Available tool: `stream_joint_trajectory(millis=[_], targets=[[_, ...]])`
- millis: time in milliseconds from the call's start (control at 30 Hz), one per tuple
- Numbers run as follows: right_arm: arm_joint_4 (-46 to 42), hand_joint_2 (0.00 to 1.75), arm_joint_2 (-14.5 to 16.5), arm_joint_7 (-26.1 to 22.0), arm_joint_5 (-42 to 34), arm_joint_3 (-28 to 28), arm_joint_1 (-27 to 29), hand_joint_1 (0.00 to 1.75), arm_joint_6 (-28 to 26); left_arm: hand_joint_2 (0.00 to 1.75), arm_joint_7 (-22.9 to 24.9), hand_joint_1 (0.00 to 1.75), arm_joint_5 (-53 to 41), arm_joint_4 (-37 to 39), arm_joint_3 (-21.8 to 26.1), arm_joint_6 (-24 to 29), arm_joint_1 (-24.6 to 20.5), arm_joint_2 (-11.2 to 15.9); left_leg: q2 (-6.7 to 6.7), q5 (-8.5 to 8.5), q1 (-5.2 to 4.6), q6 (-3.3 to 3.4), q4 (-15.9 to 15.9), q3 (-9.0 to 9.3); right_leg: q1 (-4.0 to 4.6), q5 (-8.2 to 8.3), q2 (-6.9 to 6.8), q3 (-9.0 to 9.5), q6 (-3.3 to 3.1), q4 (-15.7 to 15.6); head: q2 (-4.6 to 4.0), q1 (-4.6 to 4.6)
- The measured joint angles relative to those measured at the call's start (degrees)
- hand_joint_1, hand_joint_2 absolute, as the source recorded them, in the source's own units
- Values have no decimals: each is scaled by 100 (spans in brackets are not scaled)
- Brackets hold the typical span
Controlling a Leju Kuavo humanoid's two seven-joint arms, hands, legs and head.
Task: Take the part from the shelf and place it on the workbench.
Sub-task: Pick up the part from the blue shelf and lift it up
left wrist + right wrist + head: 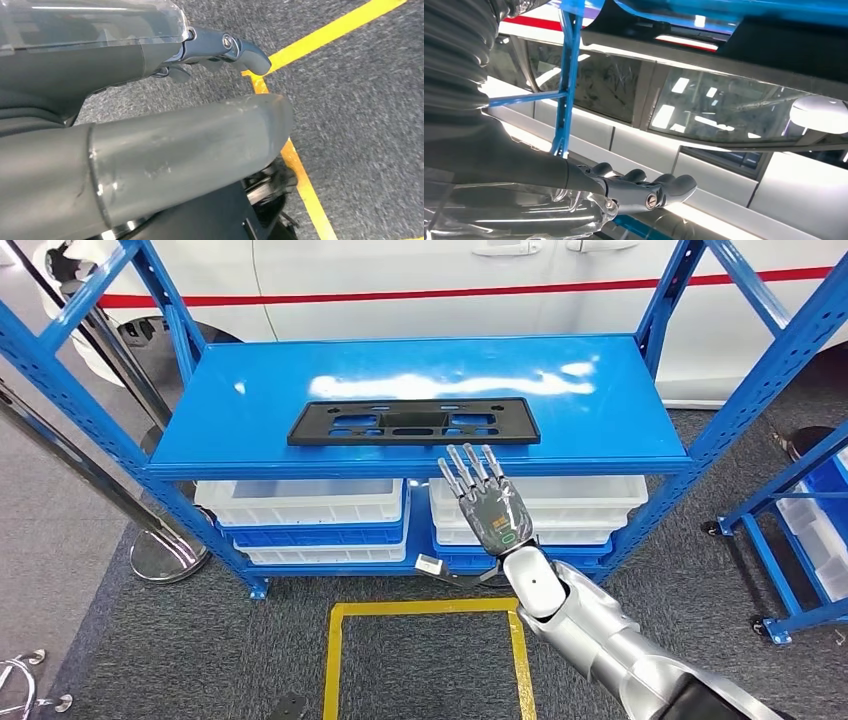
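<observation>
On the shelf: we see a flat black part point(414, 422) lying lengthwise on the glossy blue top board of a blue metal shelf point(250, 390), near the board's front edge, with cut-out openings along it.
Right hand: our right hand point(487, 502) is raised in front of the shelf's front edge, just below and beside the part's right half, fingers point(470, 468) straight and spread, holding nothing and not touching the part.
Left hand: in the left wrist view we see our left hand point(220, 47) hanging over the floor, with nothing visible in it; we cannot tell how far its fingers are spread.
Lower shelf: white and blue bins point(302, 515) are stacked under the top board, two stacks side by side.
Floor: grey carpet point(200, 650) with a yellow taped rectangle point(430, 608) in front of the shelf.
Room: a white car point(420, 280) with a red stripe stands behind the shelf; a second blue rack point(800, 530) stands at the right.
Hard to make out: the thumb and cover block much of the left wrist view; the right wrist view looks up past the hand at the car's windows, and the part shows only along the top there.
</observation>
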Motion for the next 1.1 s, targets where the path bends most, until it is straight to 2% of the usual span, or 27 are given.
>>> stream_joint_trajectory(millis=[33,67,100,133,200,233,267,300,400,467,533,567,600,633,700,733,767,867,933,967,1033,1067,1100], targets=[[0,175,0,-15,0,-10,8,0,1,0,0,0,0,0,-1,4,2,0,0,-137,1,-10,378,-199,9,-7,-3,5,-16,1,0,-1],[1,175,-1,-29,0,-16,19,0,1,0,0,0,0,0,-2,7,7,1,0,-200,1,-13,657,-357,19,-14,-2,11,-24,3,0,-1],[1,175,-1,-38,0,-22,28,0,1,0,0,0,0,0,-3,9,12,1,0,-160,0,-6,762,-437,29,-22,2,20,-30,4,0,-1],[1,175,0,-44,0,-28,34,0,1,0,0,0,0,0,-4,10,14,1,0,-9,-3,15,642,-408,38,-31,8,35,-32,6,0,-1],[-3,175,2,-49,0,-51,36,0,0,0,0,0,0,0,-7,11,6,3,-2,420,-24,101,-70,-111,53,-56,19,77,-23,5,0,1],[-6,175,2,-51,0,-65,33,0,0,0,0,0,0,0,-9,12,-2,6,-3,556,-40,149,-419,49,66,-69,24,88,-8,7,0,0],[-9,175,2,-56,0,-77,30,0,0,0,0,0,0,0,-10,12,-10,9,-4,616,-57,184,-660,158,71,-76,25,89,13,8,0,1],[-10,175,2,-64,0,-84,29,0,1,0,0,0,0,0,-13,12,-15,11,-7,606,-73,206,-770,206,69,-79,25,83,39,4,0,1],[-14,175,2,-87,0,-110,24,0,-1,0,-2,0,0,0,-28,11,-18,11,-12,621,-55,254,-896,267,62,-112,15,82,135,12,0,1],[-15,175,1,-92,0,-136,10,0,-1,0,-7,0,0,0,-37,9,-23,8,-6,654,-20,299,-978,321,60,-324,13,-62,187,344,0,3],[-9,175,-1,-101,0,-147,16,0,-1,0,-9,0,0,0,-41,8,-26,4,-4,648,-22,320,-984,328,44,-651,14,-432,224,1058,0,3],[-4,175,-1,-111,0,-150,30,0,-1,0,-9,0,0,0,-42,8,-24,4,-3,641,-22,323,-980,329,32,-741,12,-609,242,1369,0,2],[1,175,-1,-121,0,-151,44,0,-1,0,-9,0,0,0,-42,8,-21,4,-5,630,-20,321,-972,331,19,-725,11,-709,256,1512,0,2],[4,175,-1,-130,0,-153,51,0,-1,0,-9,0,0,0,-42,7,-19,3,-9,614,-16,311,-955,333,4,-594,8,-696,267,1432,0,2],[5,175,-1,-138,0,-160,44,0,-1,0,-9,0,0,0,-44,4,-18,-1,-19,557,-5,274,-892,339,-23,-180,0,-409,274,761,0,3],[5,175,-1,-139,0,-163,36,0,-1,0,-10,0,0,0,-45,2,-20,-3,-24,522,-13,244,-843,331,-20,-44,-2,-251,267,416,0,3],[5,175,0,-140,0,-164,31,0,-1,0,-11,0,0,0,-45,1,-22,-5,-28,495,-22,213,-813,321,-15,19,-3,-148,247,187,0,2],[5,175,-4,-139,0,-164,36,0,-1,0,-16,0,2,0,-46,2,-20,-7,-30,467,-36,130,-803,315,4,2,6,-98,156,76,0,1],[4,175,-8,-130,0,-166,37,0,-1,0,-17,0,2,0,-47,7,-17,-5,-25,366,-18,73,-681,285,-7,9,9,-63,81,37,0,0],[4,175,-5,-126,0,-166,36,0,-1,0,-17,0,4,0,-48,9,-19,-5,-23,240,-10,48,-470,196,-17,10,8,-42,47,19,0,0],[4,175,3,-126,0,-166,42,0,-1,0,-17,0,10,0,-48,10,-19,-5,-19,-93,-1,14,245,-146,-12,-5,3,-19,3,12,0,-1],[4,175,4,-126,0,-165,47,0,-1,0,-17,0,14,0,-48,10,-14,-5,-19,-208,2,4,592,-330,-6,-14,1,-13,-9,14,0,0],[5,175,4,-126,1,-164,52,0,-1,0,-17,0,15,0,-48,10,-5,-5,-19,-224,2,2,783,-445,1,-23,2,-5,-16,15,0,-1]])
